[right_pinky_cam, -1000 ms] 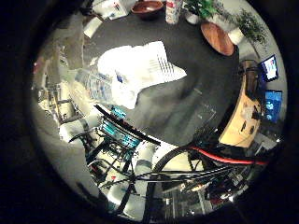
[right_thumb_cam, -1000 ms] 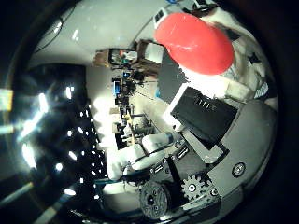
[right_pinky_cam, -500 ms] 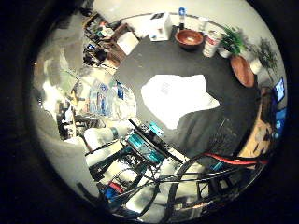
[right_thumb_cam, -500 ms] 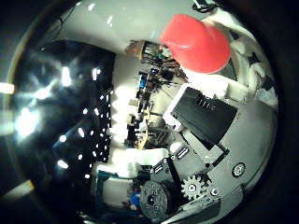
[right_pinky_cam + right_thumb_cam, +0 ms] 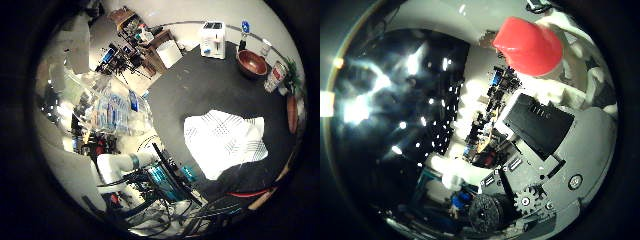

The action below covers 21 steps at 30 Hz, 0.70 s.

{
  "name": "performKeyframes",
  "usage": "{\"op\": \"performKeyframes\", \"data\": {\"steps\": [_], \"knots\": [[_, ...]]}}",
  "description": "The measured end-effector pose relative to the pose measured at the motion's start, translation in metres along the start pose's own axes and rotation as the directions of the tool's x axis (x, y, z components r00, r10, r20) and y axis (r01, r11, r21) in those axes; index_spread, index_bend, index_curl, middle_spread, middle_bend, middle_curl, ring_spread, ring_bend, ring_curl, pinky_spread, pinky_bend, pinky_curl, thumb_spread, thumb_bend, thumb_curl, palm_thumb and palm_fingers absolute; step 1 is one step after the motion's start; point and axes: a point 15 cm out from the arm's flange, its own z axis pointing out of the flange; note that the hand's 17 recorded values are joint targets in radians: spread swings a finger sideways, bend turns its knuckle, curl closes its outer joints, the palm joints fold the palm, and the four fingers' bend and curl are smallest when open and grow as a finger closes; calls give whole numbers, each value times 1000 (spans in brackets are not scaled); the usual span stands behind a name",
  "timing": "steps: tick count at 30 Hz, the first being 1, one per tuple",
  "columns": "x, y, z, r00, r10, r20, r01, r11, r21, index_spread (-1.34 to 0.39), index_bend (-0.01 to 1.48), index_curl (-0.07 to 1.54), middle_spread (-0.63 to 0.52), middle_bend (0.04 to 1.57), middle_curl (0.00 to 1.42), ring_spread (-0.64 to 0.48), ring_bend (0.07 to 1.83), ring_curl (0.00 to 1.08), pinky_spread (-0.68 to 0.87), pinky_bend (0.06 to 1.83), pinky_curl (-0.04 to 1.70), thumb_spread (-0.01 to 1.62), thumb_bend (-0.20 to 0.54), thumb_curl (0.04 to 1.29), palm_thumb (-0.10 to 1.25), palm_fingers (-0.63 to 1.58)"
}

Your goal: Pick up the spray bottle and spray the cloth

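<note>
A clear plastic spray bottle (image 5: 116, 111) lies close against my palm, raised above the table. Its red top (image 5: 530, 45) shows in the thumb side view, right beside white fingers (image 5: 580, 85). My right hand (image 5: 542, 135) is curled round the bottle. A white cloth (image 5: 225, 142) with thin line patterns lies flat and slightly rumpled on the dark table (image 5: 200, 85), below the hand and off to one side of the bottle. A white robot arm and teal parts show beneath the bottle.
At the table's far edge stand a white toaster (image 5: 213, 39), a brown bowl (image 5: 251, 61), a printed can (image 5: 276, 76) and a green plant (image 5: 293, 80). A wooden dish (image 5: 292, 114) sits near the cloth. Cluttered shelves and boxes (image 5: 145, 45) stand beyond the table.
The whole picture has swung, so the hand has turned and moved with the bottle. The bottle keeps its place against the palm. The cloth lies as before on the table.
</note>
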Motion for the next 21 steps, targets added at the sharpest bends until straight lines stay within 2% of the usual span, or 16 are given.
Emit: {"op": "performKeyframes", "data": {"steps": [13,21], "knots": [[71,-36,73,990,-70,-125,82,992,96,-291,1136,653,-180,1307,665,-213,1431,566,-315,1266,653,413,-22,978,1012,1226],[111,-35,118,979,-98,-176,116,989,94,-291,1136,652,-180,1307,665,-213,1430,567,-317,1263,658,396,-22,974,1009,1227]]}}
